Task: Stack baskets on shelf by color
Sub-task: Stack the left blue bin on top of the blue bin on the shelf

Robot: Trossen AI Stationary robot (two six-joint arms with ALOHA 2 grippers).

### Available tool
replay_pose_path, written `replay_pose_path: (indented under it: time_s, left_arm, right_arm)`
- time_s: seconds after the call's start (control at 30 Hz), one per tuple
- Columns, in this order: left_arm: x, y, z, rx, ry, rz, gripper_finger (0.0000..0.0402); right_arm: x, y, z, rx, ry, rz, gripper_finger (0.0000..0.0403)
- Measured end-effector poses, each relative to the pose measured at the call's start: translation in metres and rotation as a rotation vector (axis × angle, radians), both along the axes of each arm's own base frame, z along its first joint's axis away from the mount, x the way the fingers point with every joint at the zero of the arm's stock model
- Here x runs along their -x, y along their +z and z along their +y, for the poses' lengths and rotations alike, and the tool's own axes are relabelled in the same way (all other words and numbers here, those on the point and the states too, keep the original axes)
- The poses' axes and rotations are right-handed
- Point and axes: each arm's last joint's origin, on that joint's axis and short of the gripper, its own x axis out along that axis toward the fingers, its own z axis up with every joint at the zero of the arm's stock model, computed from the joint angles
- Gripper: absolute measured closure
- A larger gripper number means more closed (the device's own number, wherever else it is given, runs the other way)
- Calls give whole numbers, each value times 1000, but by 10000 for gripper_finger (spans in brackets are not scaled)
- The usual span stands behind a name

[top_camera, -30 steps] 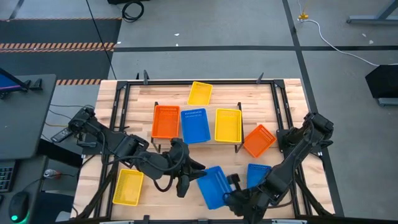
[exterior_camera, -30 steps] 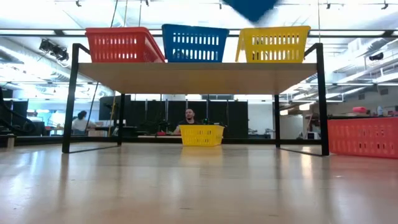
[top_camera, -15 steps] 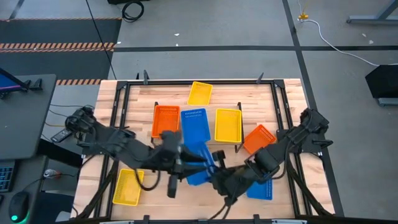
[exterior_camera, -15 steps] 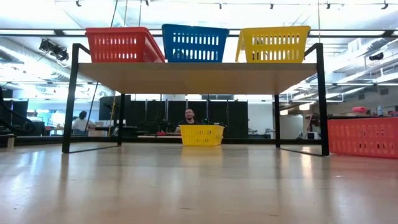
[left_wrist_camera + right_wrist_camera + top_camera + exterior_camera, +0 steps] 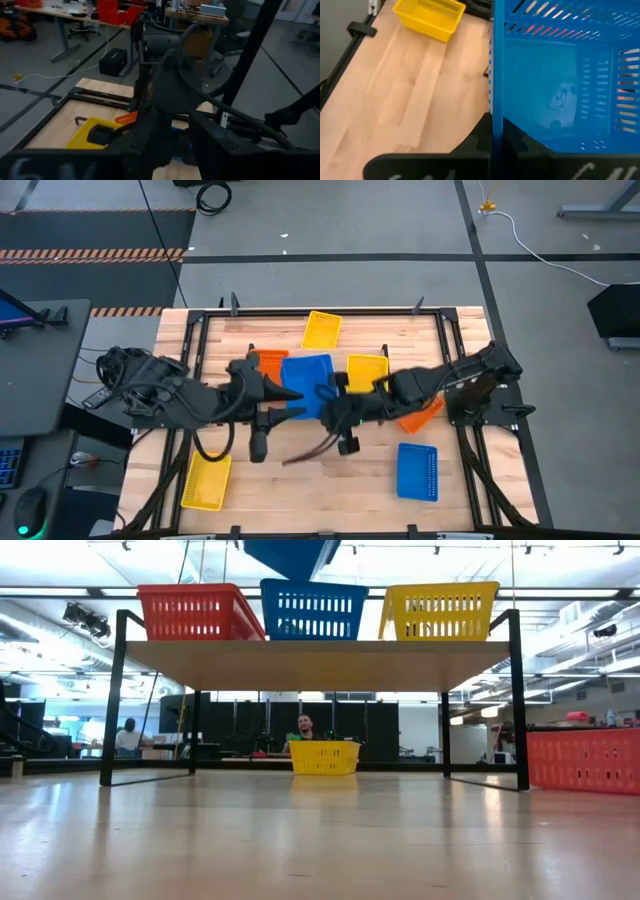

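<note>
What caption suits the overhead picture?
The right arm carries a blue basket above the shelf's middle, between the orange and yellow baskets.

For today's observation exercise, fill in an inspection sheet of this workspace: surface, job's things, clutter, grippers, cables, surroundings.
Surface: wooden table, bare in the front middle.
Job's things: shelf carries orange basket, blue basket, yellow basket; carried blue basket hangs over the blue one.
Clutter: loose baskets on the table, yellow, blue.
Grippers: right gripper shut on the carried blue basket; left gripper beside it.
Cables: floor cable.
Surroundings: person behind table.
</note>
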Motion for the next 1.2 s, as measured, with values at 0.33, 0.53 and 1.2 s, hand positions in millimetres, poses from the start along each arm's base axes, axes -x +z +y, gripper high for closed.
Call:
replay_pose_path:
  time_s: [0.33,0.53,1.2]
  left_arm:
    - [4,17,23,-53,60,-34,285]
    - [-4,19,47,-52,160,-44,285]
    - [-19,55,96,54,216,-403,285]
  right_arm:
    - [11,1,-47,-48,41,174,394]
    - [8,0,-63,-67,6,177,394]
    - [-1,-6,-80,-199,-26,173,394]
